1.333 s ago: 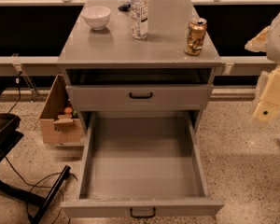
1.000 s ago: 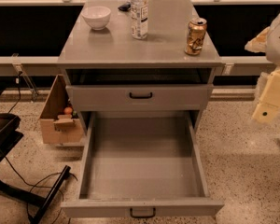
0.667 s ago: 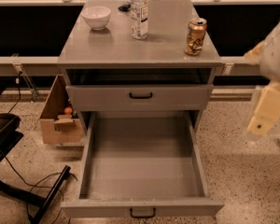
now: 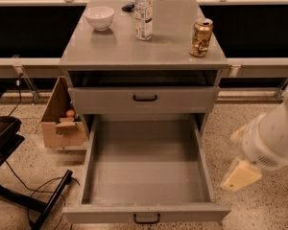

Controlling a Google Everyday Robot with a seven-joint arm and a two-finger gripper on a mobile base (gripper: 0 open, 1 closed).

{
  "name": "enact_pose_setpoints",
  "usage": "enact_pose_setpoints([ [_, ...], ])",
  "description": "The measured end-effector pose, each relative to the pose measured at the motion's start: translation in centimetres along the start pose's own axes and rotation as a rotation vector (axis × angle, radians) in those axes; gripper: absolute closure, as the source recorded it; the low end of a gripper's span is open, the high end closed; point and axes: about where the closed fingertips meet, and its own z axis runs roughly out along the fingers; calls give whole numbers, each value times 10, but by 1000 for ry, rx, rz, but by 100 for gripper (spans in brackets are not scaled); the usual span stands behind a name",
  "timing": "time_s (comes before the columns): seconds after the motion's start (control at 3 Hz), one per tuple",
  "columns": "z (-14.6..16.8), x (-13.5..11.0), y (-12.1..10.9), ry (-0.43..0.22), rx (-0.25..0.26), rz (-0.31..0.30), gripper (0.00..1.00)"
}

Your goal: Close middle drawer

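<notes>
The middle drawer is pulled far out of the grey cabinet. Its long shallow tray is empty. Its low front panel with a small black handle lies at the bottom edge of the view. My gripper hangs from the white arm at the right. It is beside the drawer's right wall, near the front corner, and does not touch it. The taller drawer above, with a similar black handle, is pushed in. The lowest drawer is hidden.
On the cabinet top stand a white bowl, a clear bottle and a gold can. A cardboard box sits on the floor at the left, beside a black chair base with cables.
My arm and gripper have moved down and to the left, from the upper right edge toward the open drawer's right side. The drawer has not moved.
</notes>
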Motion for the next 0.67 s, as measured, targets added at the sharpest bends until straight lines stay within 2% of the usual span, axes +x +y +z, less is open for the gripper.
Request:
enact_pose_setpoints([
  [0.33,97,33,41,26,-97,51,49],
  [0.67,171,65,89,69,-196,91,72],
])
